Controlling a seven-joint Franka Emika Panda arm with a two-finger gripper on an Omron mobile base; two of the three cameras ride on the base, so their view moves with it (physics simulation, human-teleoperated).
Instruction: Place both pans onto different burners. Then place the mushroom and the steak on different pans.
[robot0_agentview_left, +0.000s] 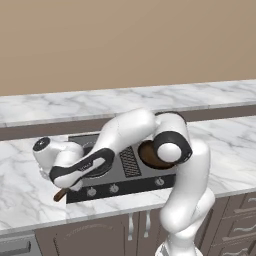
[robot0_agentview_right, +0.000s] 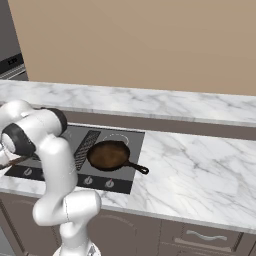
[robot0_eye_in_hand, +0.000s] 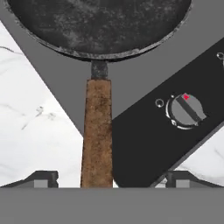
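Now, from the left base view, we saw our arm bent low over the left side of the dark cooktop (robot0_agentview_left: 125, 167). The brown wooden handle (robot0_agentview_left: 60, 195) of the black pan poked out past the left edge, over the marble worktop (robot0_agentview_left: 25, 200). The reddish-brown pan (robot0_agentview_left: 150, 155) sat on the right side of the cooktop, partly hidden by our elbow.

From the right base view, we saw the reddish-brown pan (robot0_agentview_right: 108, 155) resting flat near the front right of the cooktop (robot0_agentview_right: 65, 137), its dark handle pointing out to the right. We could not tell which burner ring lay under it.

From the hand view, we looked right down the wooden handle (robot0_eye_in_hand: 96, 135). The black pan (robot0_eye_in_hand: 98, 26) sat on the cooktop ahead. Our fingers (robot0_eye_in_hand: 111, 179) were spread wide, one tip on each side of the handle and not touching it. A round knob (robot0_eye_in_hand: 187, 110) sat off to the side.

We thought the pan would be heavy and stiff, and would tip if held far out. The rough wooden handle looked like the best place to hold.

We saw no mushroom or steak.
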